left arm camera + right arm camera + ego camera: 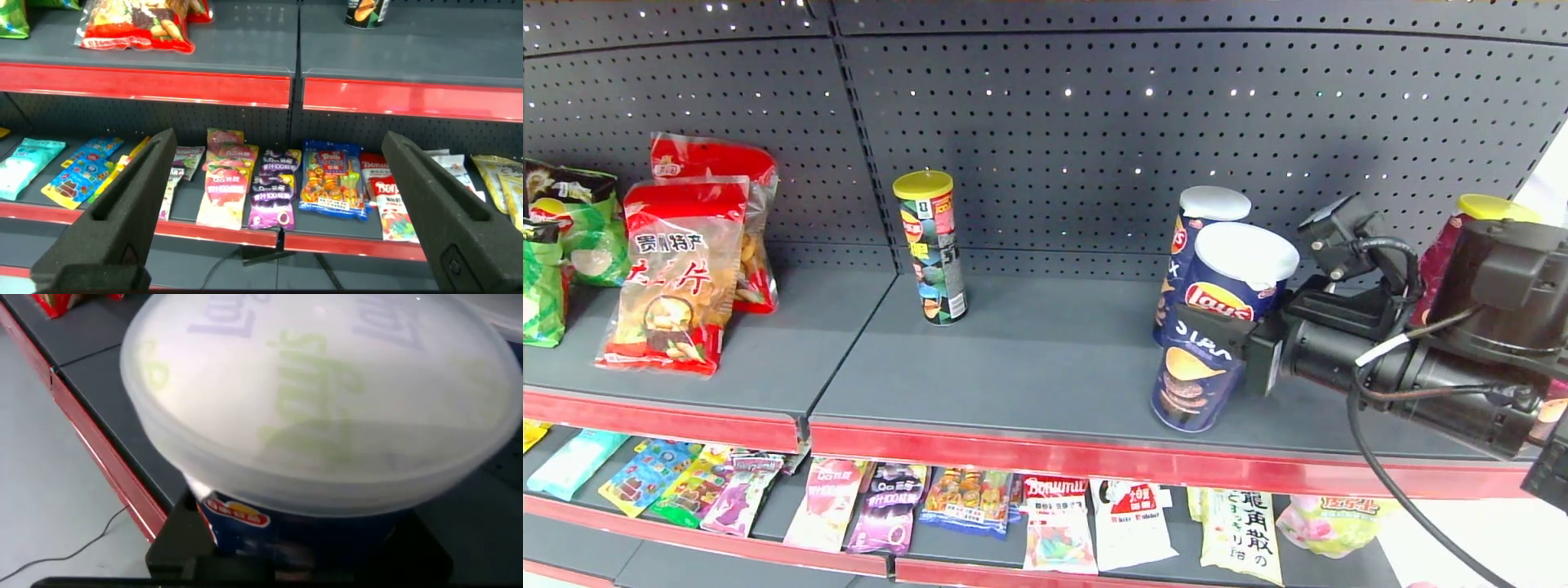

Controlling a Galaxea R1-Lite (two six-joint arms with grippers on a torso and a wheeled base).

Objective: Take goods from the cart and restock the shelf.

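A blue chips can with a white lid [1213, 343] leans on the grey shelf board [1029, 367] near its red front edge. My right gripper [1241, 343] is shut on its side. The right wrist view looks down on the can's lid [319, 400], with a black finger [188, 539] beside the blue wall. A second blue can [1196, 237] stands just behind the held one. My left gripper [278, 220] is open with nothing between its wide-spread fingers [122, 212], and it faces the lower shelf row.
A yellow-lidded can [931, 245] stands mid-shelf. Red snack bags [678, 269] and green bags [556, 245] lie at the left. Another yellow-lidded can [1445, 245] is behind my right arm. Bare board lies between the cans. Flat packets [274, 188] line the lower shelf.
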